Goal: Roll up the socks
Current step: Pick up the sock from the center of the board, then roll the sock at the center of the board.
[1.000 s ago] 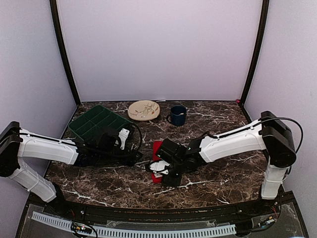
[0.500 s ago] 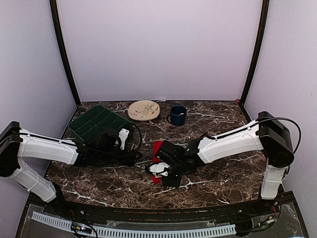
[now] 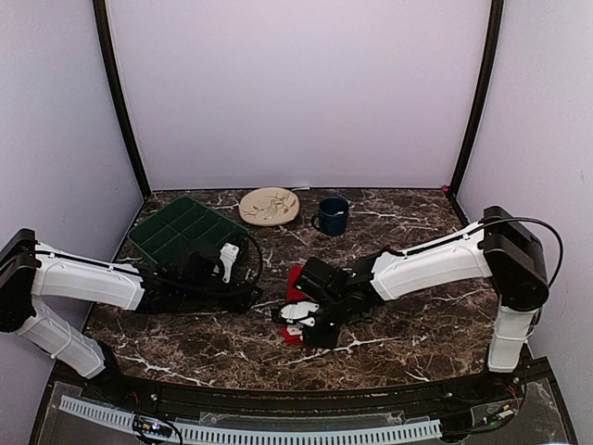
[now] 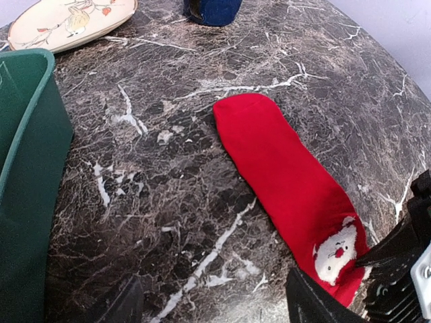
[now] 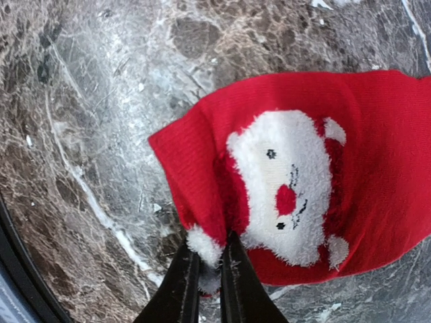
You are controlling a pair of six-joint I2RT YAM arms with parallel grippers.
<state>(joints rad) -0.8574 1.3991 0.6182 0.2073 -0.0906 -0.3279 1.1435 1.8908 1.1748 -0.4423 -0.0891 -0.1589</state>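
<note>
- Fingers point(image 5: 180, 286) of the right gripper point(image 5: 210, 254) are pinched almost together on my right wrist feed. They are grasping the fluffy white trim at the cuff end of the red sock point(image 5: 350, 168).
- The left gripper point(image 4: 215, 308) has its jaws spread wide with nothing between them. It hovers low over the table point(image 3: 417, 306), beside the sock on its left.
- The sock lies flat a little left of the table's middle, closer to the near edge than the far one.
- Its long axis runs roughly far to near. The rounded toe points toward the far edge, and the cuff end, which carries a white Santa face point(image 5: 286, 185), points toward the near edge.
- I only make out one red shape. I cannot tell whether a second sock lies under it.
- From the top camera, the right arm covers the middle of the sock, so red shows only on its far and near sides.
- A green compartment tray point(image 3: 181, 232) sits toward the far-left corner.
- A patterned plate point(image 3: 269, 206) and a dark blue mug point(image 3: 333, 215) stand along the far edge, well apart from the sock.
</note>
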